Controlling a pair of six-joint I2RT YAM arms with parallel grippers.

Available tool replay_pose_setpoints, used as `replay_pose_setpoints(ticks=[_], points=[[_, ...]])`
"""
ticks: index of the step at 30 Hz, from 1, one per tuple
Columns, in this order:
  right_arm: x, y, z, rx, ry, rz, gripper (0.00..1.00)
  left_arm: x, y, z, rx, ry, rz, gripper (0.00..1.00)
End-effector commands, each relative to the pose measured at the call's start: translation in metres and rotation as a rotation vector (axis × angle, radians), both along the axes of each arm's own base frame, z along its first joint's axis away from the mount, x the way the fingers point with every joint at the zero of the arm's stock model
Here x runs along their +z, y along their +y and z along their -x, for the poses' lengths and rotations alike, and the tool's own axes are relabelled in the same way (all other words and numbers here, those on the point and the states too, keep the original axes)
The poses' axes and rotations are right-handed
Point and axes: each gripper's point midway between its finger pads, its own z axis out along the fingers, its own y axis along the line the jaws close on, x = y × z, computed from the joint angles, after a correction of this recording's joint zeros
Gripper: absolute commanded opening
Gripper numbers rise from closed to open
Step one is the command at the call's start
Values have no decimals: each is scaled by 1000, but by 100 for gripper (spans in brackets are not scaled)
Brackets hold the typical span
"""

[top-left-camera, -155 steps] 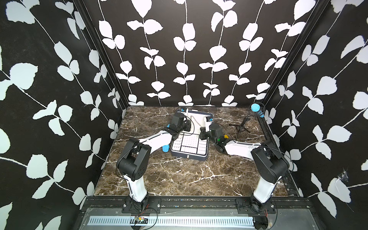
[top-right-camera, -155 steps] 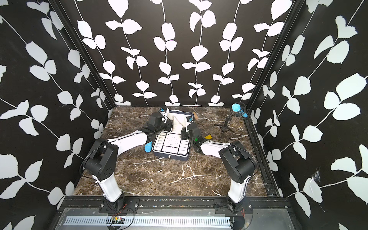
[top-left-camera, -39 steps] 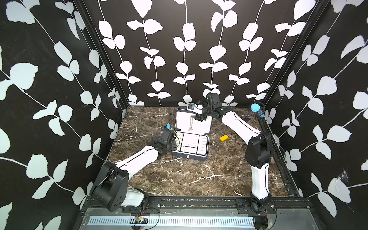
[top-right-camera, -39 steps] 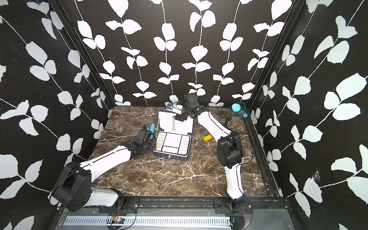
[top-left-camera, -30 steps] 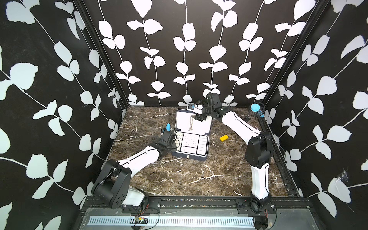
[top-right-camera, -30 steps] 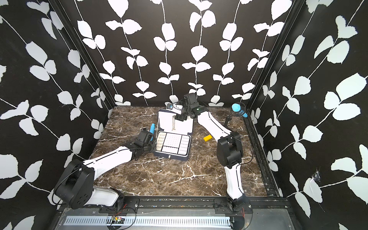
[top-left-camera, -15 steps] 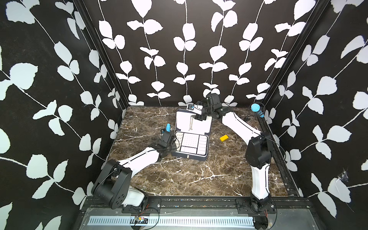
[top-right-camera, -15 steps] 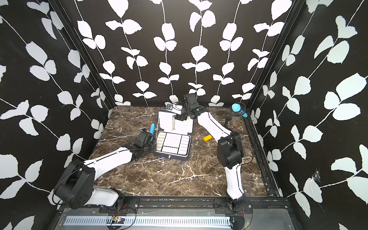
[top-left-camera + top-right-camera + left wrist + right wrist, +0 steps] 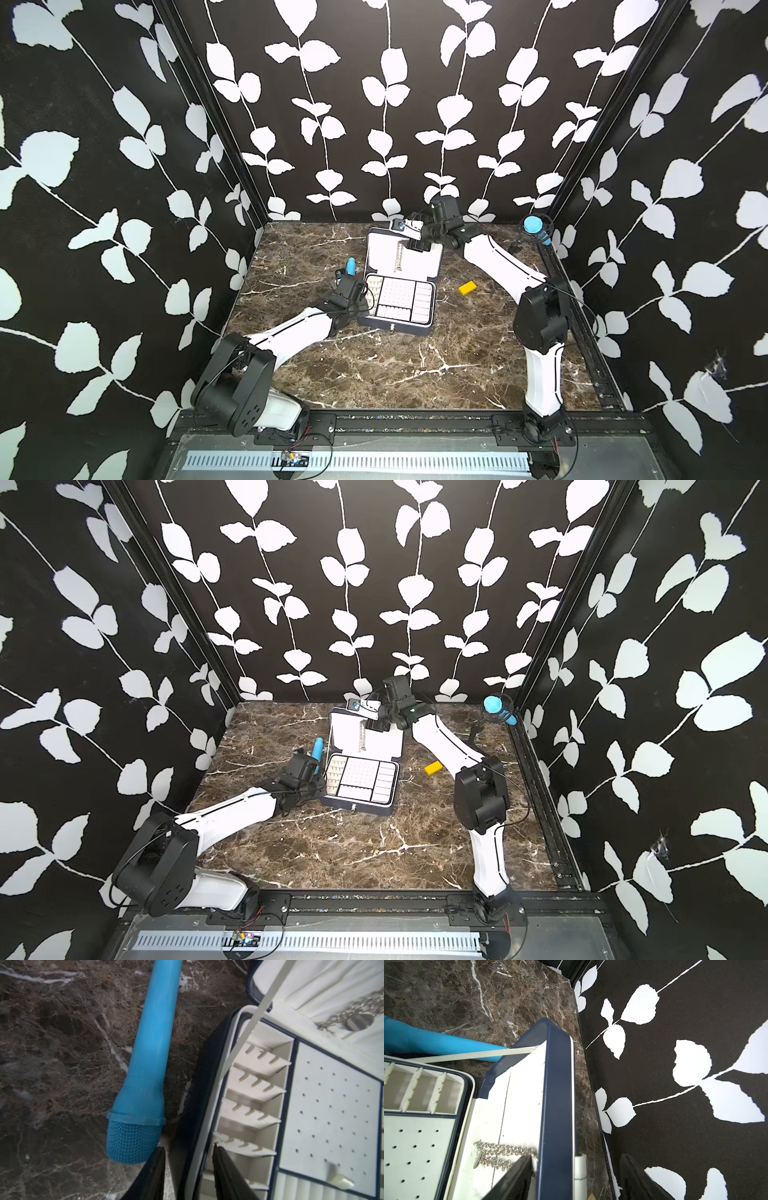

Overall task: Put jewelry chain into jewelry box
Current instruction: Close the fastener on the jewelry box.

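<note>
The navy jewelry box (image 9: 397, 328) (image 9: 357, 808) stands open, its white-lined lid (image 9: 419, 262) leaning back. The silvery jewelry chain (image 9: 400, 257) (image 9: 362, 737) (image 9: 353, 1012) (image 9: 504, 1152) hangs against the lid's lining, above the white tray. My left gripper (image 9: 365, 296) (image 9: 189, 1148) is open and straddles the base's left wall, one finger outside and one in the tray. My right gripper (image 9: 417, 243) (image 9: 577, 1156) is open over the lid's top edge. One finger rests by the chain's upper end; the other hangs well behind the lid.
A blue microphone (image 9: 351, 266) (image 9: 149, 1064) lies on the marble against the box's left side, by my left finger. A yellow block (image 9: 467, 287) sits right of the box. Another blue microphone (image 9: 534, 226) stands on a stand at the back right. The back wall is close behind the lid.
Five seconds ago both grippers were by the lid, well above the table. Since then the right one has gone up to the lid's top edge and the left to the box's left wall. The last second shows hardly any motion.
</note>
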Motion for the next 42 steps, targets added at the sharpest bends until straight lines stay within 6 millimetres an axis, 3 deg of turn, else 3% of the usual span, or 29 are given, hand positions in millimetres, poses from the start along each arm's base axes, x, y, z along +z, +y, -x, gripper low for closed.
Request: replay_pose_setpoints(ticks=[1, 6, 13, 27, 42], points=[[-15, -7, 8, -34, 87, 6, 78, -26, 13, 22, -4, 105, -53, 40], [8, -7, 17, -27, 154, -79, 91, -24, 12, 21, -8, 99, -50, 40], [26, -11, 18, -40, 288, -194, 96, -23, 10, 20, -10, 97, -45, 41], [3, -8, -6, -106, 332, -214, 96, -23, 9, 19, -18, 98, -47, 40], [0, 2, -15, -160, 280, -206, 97, -24, 9, 19, -21, 98, -50, 40]])
